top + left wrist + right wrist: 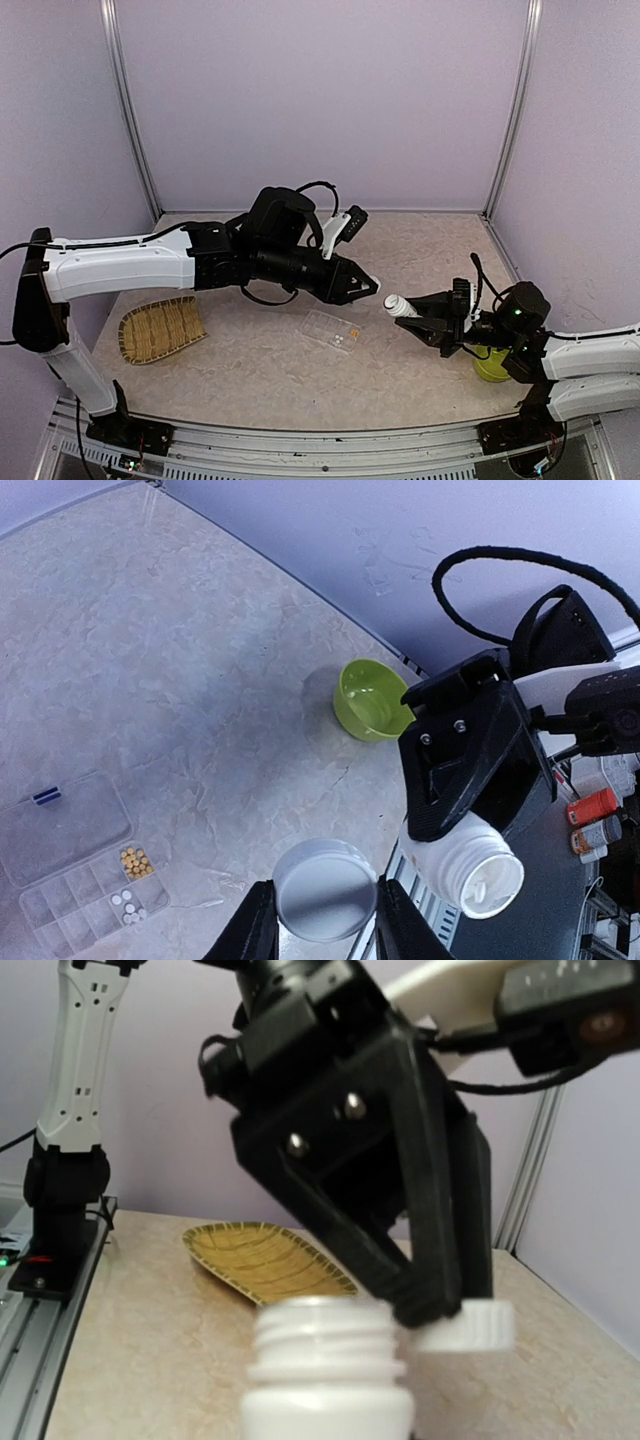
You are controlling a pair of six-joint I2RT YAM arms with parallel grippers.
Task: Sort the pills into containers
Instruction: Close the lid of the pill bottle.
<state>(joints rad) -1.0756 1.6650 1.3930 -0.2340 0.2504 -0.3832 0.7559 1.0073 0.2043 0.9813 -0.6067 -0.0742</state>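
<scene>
The clear compartment box (330, 330) lies open mid-table; in the left wrist view (70, 870) it holds orange-yellow pills (135, 861) and white pills (128, 905), with a dark blue latch on its lid part. My left gripper (370, 287) is shut on a white bottle cap (325, 890), held in the air. My right gripper (420, 312) is shut on an uncapped white pill bottle (470, 865), tilted toward the cap, with a white pill showing in its mouth. In the right wrist view the bottle neck (325, 1350) sits just beside the cap (470, 1325).
A lime-green bowl (490, 368) stands at the right near my right arm, also in the left wrist view (372, 700). A woven bamboo tray (160, 328) lies at the left. Purple walls enclose the table on three sides.
</scene>
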